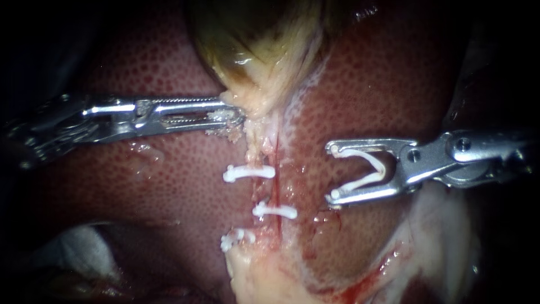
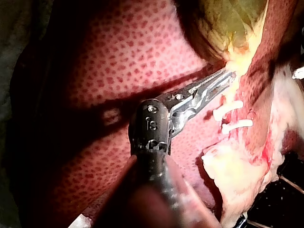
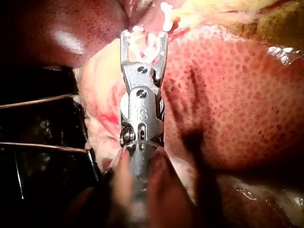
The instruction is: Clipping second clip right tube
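The thin red right tube runs down from the yellow-green gallbladder over mottled red liver, with one white closed clip across it. It looks soft, slick and easily torn, so it is best straddled squarely on a bare stretch. The right instrument's end effector, near the tube but apart from it, grips an open white V-shaped clip. The left instrument's end effector is clamped on pale neck tissue.
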Robot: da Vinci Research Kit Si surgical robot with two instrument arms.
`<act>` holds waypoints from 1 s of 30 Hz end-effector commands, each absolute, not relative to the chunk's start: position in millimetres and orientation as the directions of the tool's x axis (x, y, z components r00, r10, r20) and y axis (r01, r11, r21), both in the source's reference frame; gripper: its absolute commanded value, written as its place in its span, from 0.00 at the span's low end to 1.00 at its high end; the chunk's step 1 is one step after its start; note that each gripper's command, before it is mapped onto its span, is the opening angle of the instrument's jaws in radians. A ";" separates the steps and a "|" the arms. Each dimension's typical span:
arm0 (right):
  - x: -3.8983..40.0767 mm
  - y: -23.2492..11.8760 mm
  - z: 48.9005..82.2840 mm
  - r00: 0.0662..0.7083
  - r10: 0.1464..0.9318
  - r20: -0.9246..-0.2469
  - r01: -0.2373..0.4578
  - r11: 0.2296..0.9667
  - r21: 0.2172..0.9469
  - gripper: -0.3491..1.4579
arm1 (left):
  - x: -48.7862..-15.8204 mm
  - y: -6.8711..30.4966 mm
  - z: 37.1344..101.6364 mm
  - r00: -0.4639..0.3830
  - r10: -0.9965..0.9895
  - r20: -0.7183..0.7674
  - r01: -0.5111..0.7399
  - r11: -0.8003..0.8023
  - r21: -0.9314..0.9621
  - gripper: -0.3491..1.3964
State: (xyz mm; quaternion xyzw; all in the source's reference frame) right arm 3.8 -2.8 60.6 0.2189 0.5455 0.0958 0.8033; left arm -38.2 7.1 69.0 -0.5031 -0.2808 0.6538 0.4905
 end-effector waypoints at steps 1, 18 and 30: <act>3.8 -2.8 60.6 0.387 0.393 -0.834 0.085 0.886 0.456 0.47 | -38.1 7.1 69.0 -0.013 0.924 -0.382 -0.358 -0.361 -0.861 0.00; 4.0 -2.8 60.7 0.387 0.392 -0.835 0.084 0.886 0.455 0.47 | -33.0 9.1 65.2 0.019 0.932 -0.362 -0.324 -0.337 -0.884 0.00; 4.4 -3.0 61.0 0.387 0.391 -0.835 0.082 0.887 0.454 0.47 | -29.7 11.0 61.8 0.063 0.905 -0.420 -0.327 -0.379 -0.866 0.00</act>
